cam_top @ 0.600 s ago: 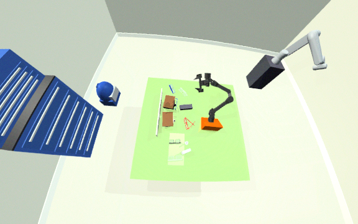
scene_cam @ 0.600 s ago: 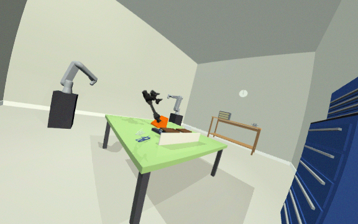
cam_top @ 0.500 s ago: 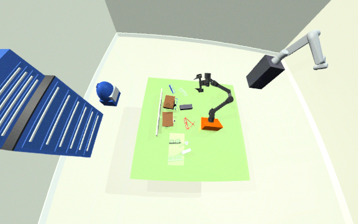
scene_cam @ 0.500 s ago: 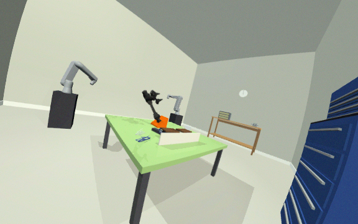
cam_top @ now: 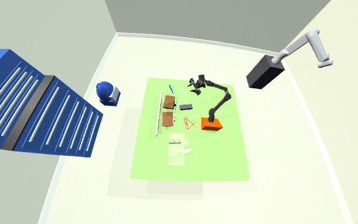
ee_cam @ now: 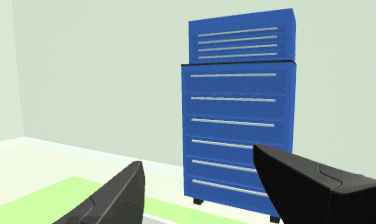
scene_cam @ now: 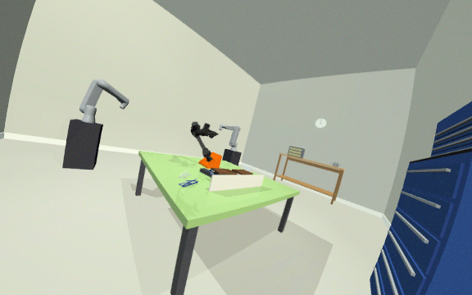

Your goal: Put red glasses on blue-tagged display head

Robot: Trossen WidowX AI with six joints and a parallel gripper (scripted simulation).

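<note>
We see the arm (cam_top: 219, 99) rising from its orange base (cam_top: 211, 124), elbow bent, forearm stretched out level and high. The gripper (cam_top: 194, 86) sits raised at its far end, jaws partly apart, nothing between the dark fingers.

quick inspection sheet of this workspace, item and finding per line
surface: green table, several small things on it
job's things: red glasses lie flat on the table beside the orange arm base; two brown heads by a white board; tags too small to tell
clutter: blue glasses, dark case, pale tray
tool: raised above the table, partly open, holding nothing
cables: nothing seen
surroundings: blue drawer cabinet, two grey arms on dark stands, wooden bench
</note>
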